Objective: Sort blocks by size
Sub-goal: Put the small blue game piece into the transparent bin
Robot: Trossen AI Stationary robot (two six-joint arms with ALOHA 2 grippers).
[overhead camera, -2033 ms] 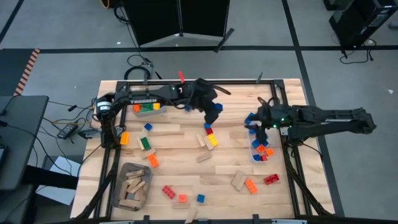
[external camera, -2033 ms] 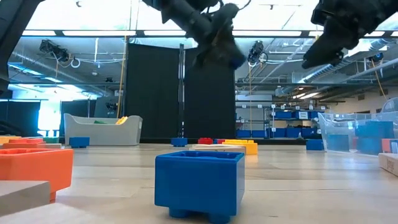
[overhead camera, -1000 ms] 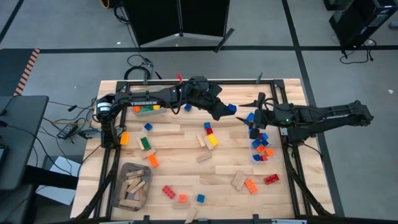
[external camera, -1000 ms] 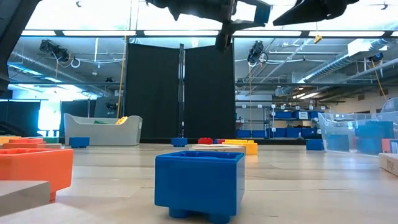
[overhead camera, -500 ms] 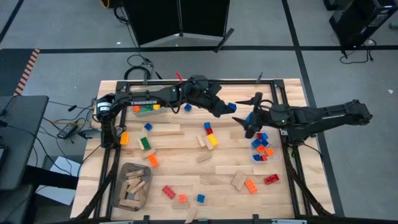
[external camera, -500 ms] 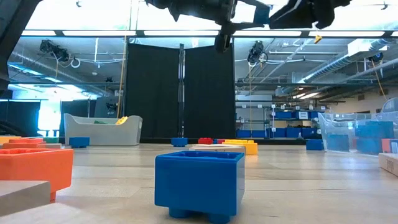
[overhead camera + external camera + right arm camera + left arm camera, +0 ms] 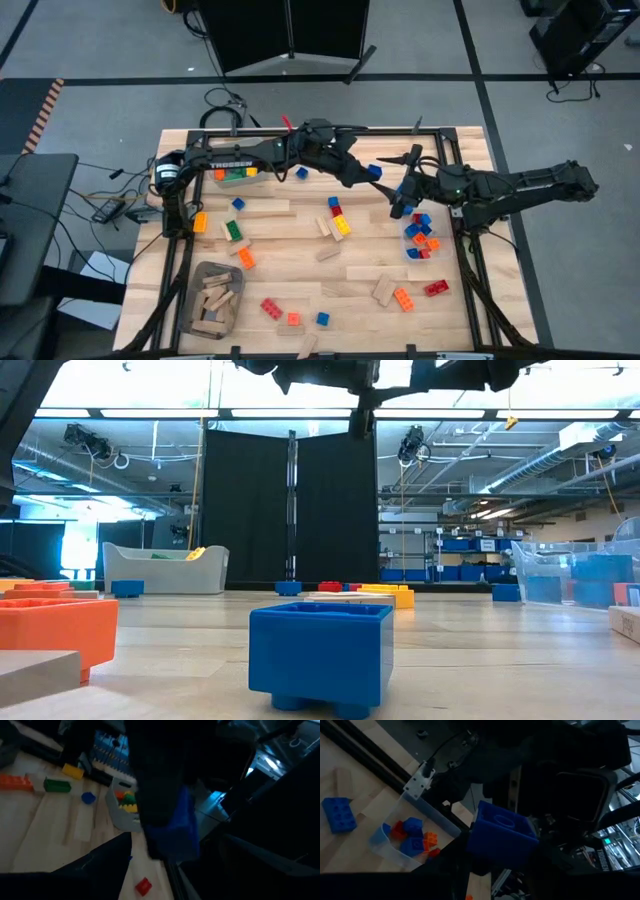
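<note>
Ceiling lights are glaring white across the low view, while both wrist views are looking dim and murky, the near blue block blurring out of focus.

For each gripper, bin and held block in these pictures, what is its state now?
left gripper: shut on the blue block, raised above the table.
right gripper: open, empty, facing the left gripper.
clear bin: upright, holding small blocks.
grey bin: upright, holding wooden pieces.

Robotics lab: exposed ceiling ducts, shelving
</note>
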